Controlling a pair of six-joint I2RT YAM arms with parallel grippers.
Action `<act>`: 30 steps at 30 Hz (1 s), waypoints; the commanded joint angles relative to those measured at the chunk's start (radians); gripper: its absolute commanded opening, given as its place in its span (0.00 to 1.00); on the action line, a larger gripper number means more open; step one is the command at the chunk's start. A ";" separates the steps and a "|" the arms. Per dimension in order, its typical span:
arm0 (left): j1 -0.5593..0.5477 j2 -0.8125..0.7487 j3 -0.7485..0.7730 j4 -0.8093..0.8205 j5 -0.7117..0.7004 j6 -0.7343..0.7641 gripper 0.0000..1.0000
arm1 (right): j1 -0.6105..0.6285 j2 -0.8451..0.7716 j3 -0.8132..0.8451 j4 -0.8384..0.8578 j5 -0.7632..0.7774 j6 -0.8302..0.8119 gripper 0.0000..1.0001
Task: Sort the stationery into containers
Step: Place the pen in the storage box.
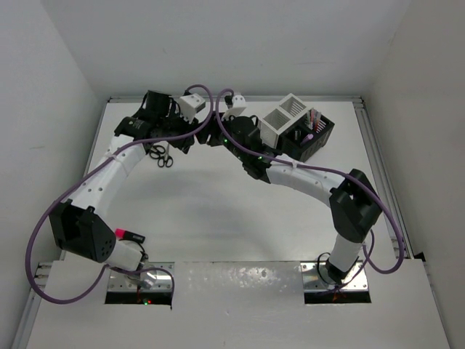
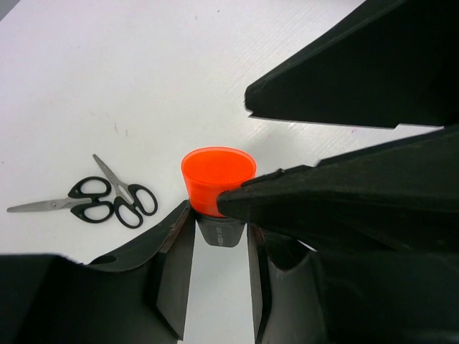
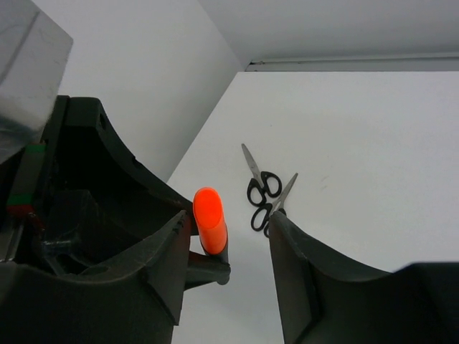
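1. Your left gripper [image 2: 219,223] is clamped on the dark lower end of the orange highlighter [image 2: 217,175], holding it off the table with its cap end facing back towards that wrist camera
2. Your right gripper [image 3: 229,222] is spread wide, with the highlighter between its fingers. In the right wrist view the long axis runs roughly along those fingers. It sits close to one finger [image 3: 168,258], and the other is well apart from it
3. The containers [image 1: 296,125] lie to the right of this meeting point, nearer the right arm, so I judge this to be a handover
4. Two scissors [image 2: 107,201] lie crossed on the table beside the left arm
5. From above, the grippers hide the highlighter. You cannot tell whether the near right finger touches the cap, and the compartments are hard to make out
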 commanded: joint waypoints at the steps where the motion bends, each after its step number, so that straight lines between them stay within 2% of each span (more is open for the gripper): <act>1: -0.033 -0.001 0.050 0.067 0.016 -0.015 0.00 | 0.033 0.028 0.012 0.022 -0.040 0.005 0.47; 11: -0.048 0.001 0.062 0.067 0.014 -0.015 0.00 | 0.033 0.081 0.057 0.027 -0.112 0.059 0.26; 12: -0.048 0.001 0.061 0.067 0.014 -0.015 0.00 | 0.032 0.081 0.051 0.033 -0.110 0.060 0.22; 13: -0.050 0.001 0.059 0.065 0.016 -0.014 0.00 | 0.032 0.083 0.049 0.038 -0.104 0.059 0.11; 15: -0.050 -0.001 0.053 0.067 0.014 -0.011 0.00 | 0.029 0.078 0.039 0.047 -0.096 0.059 0.02; 19: -0.053 0.001 0.044 0.065 0.022 -0.005 0.00 | 0.019 0.058 0.005 0.084 -0.083 0.057 0.00; 22: -0.053 0.001 0.041 0.056 0.023 0.008 0.33 | 0.004 0.038 -0.018 0.102 -0.073 0.053 0.00; 23: -0.054 -0.002 0.039 0.055 0.022 0.009 0.51 | -0.005 0.034 -0.023 0.104 -0.070 0.053 0.00; 25: -0.053 -0.005 0.032 0.055 0.011 0.012 0.65 | -0.020 0.023 -0.040 0.108 -0.069 0.053 0.00; 26: -0.053 -0.007 0.029 0.056 0.007 0.014 0.76 | -0.030 0.014 -0.058 0.117 -0.064 0.053 0.00; 28: -0.050 -0.010 0.024 0.053 -0.003 0.014 0.84 | -0.045 -0.001 -0.076 0.121 -0.060 0.048 0.00; 29: -0.047 -0.012 0.025 0.047 -0.007 0.012 0.99 | -0.059 -0.018 -0.098 0.122 -0.047 0.045 0.00; 30: -0.042 -0.013 0.024 0.044 -0.007 0.012 1.00 | -0.069 -0.026 -0.112 0.122 -0.043 0.040 0.00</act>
